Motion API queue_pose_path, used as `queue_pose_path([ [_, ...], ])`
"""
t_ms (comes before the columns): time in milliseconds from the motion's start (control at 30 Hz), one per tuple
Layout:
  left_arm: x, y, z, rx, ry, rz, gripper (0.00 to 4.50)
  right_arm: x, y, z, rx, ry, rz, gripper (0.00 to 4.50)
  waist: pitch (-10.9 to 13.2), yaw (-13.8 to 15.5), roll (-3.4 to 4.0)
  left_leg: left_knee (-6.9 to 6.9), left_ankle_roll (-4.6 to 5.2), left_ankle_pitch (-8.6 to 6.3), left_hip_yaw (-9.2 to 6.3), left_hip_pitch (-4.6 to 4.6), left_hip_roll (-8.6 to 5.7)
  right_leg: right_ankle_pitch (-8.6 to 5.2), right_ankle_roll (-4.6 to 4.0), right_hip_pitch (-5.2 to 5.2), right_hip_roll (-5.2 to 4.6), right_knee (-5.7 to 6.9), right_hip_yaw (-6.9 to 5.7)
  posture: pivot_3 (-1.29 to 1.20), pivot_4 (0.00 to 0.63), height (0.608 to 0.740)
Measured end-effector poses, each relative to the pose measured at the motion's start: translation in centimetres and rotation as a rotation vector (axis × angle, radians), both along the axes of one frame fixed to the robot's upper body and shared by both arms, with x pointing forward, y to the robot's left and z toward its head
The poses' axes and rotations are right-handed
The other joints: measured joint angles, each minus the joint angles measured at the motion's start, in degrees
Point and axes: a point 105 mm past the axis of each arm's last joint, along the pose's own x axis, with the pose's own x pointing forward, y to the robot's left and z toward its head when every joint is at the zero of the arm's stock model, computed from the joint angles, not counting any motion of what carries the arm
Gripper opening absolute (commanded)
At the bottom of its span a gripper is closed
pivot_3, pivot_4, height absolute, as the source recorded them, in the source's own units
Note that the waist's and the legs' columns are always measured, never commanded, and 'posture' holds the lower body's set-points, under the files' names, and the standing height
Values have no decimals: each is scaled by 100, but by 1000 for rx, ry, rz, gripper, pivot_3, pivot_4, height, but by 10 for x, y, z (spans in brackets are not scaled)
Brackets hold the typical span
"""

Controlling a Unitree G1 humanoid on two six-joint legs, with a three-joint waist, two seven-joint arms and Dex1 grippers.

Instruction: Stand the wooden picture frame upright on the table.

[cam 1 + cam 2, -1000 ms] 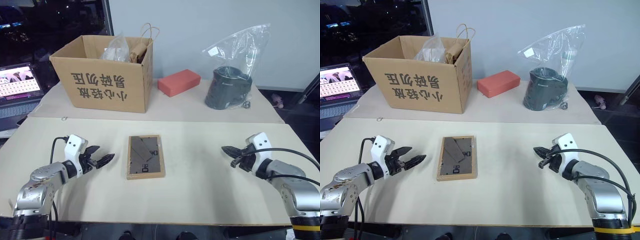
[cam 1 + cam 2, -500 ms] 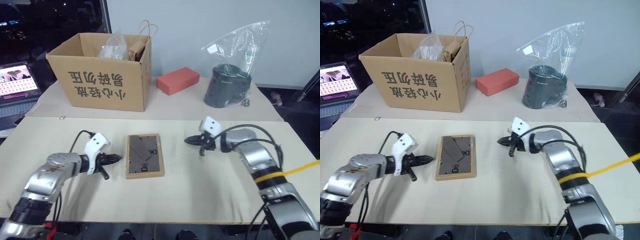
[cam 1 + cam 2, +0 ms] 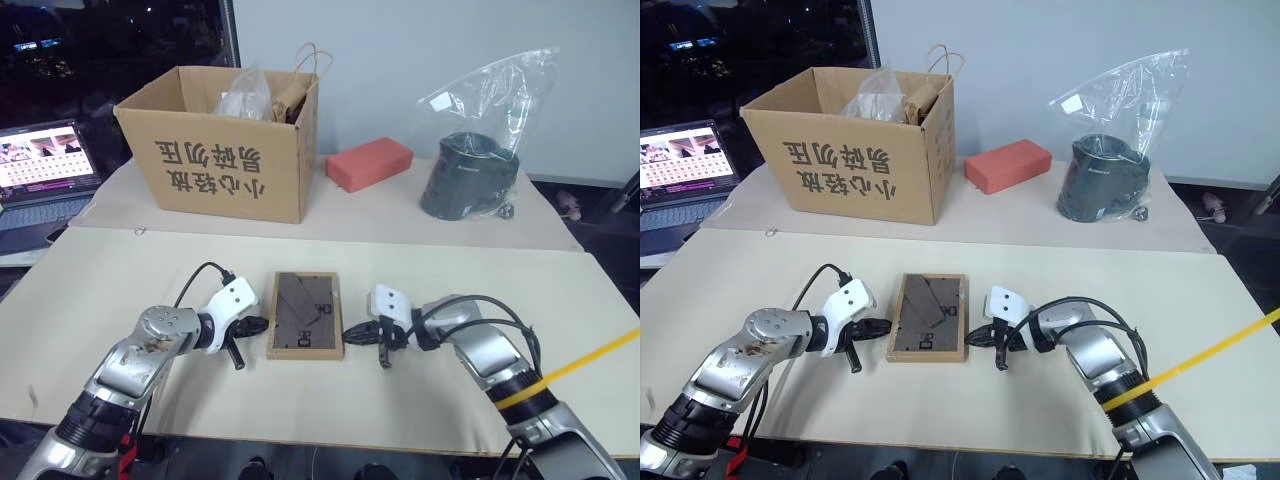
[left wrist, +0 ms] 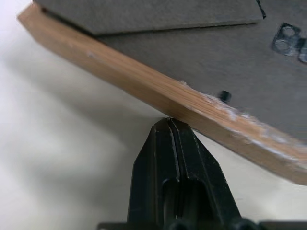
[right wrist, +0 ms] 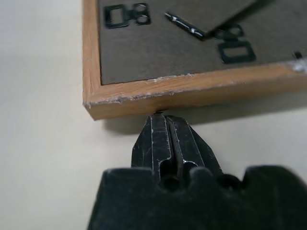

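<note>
You see the wooden picture frame (image 3: pixel 305 315) lying flat on the tabletop (image 3: pixel 120 290), back panel up, with its dark fold-out stand folded down against the back. It sits around the middle of the light tabletop board, between the two arms.

Your left end effector (image 3: pixel 262 324) is clenched, fingers pressed together with nothing between them. Its tip meets the frame's left long edge low on the side; in the left wrist view the closed fingertips (image 4: pixel 169 125) touch the light-wood edge right where it meets the tabletop.

Your right end effector (image 3: pixel 347 335) is also clenched and empty. It points toward the frame's right side near the lower corner, and in the right wrist view its closed fingertips (image 5: pixel 159 120) sit at the wood rim just beside that corner, either touching or a hair off; you cannot tell which.

Behind the frame, on the far part of the tabletop, you have a cardboard box (image 3: pixel 225 150) with printed characters and bags inside, a red block (image 3: pixel 369 163) to its right, and a dark round container in a clear plastic bag (image 3: pixel 478 160) further right. A laptop (image 3: pixel 45 165) shows a lit screen at the far left.
</note>
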Motion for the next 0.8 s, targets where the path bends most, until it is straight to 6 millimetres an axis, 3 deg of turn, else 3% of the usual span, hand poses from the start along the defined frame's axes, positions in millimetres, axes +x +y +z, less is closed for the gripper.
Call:
queue_pose_path([
  [333,-18,-12,-4,-4,52,-54,40,-15,-2,5,26,30,-72,0,-1,-1,-1,1,0,0,0,-1,0,-9,14,1,0,-2,1,0,150,740],
  [467,-14,-1,-3,-11,76,-21,40,-4,-28,9,5,21,-158,0,-2,-6,-2,2,1,0,1,5,0,-10,17,3,0,-2,1,0,150,740],
  [533,2,15,2,-121,118,125,40,0,-43,14,7,23,-196,0,-2,-25,1,2,3,1,1,13,1,-13,21,4,1,10,2,0,150,740],
  [633,17,48,29,-411,228,375,40,5,-68,17,-19,22,-241,0,-1,-89,-2,5,8,4,0,5,4,-14,23,0,5,11,-1,0,150,740],
  [733,17,40,72,-720,356,343,740,9,-76,16,-21,18,-255,0,-1,-105,-3,11,8,4,-1,-5,-1,-13,25,2,1,5,-5,0,150,740],
  [767,12,31,85,-797,413,291,1261,10,-76,18,-19,9,-244,0,-2,-120,-2,11,8,4,-1,-5,-5,-14,27,5,-4,4,-3,0,150,740],
  [800,8,27,88,-829,447,263,1453,10,-75,19,-17,5,-239,0,-2,-125,-2,11,8,4,-1,-5,-5,-12,24,5,-5,4,-4,0,150,740],
])
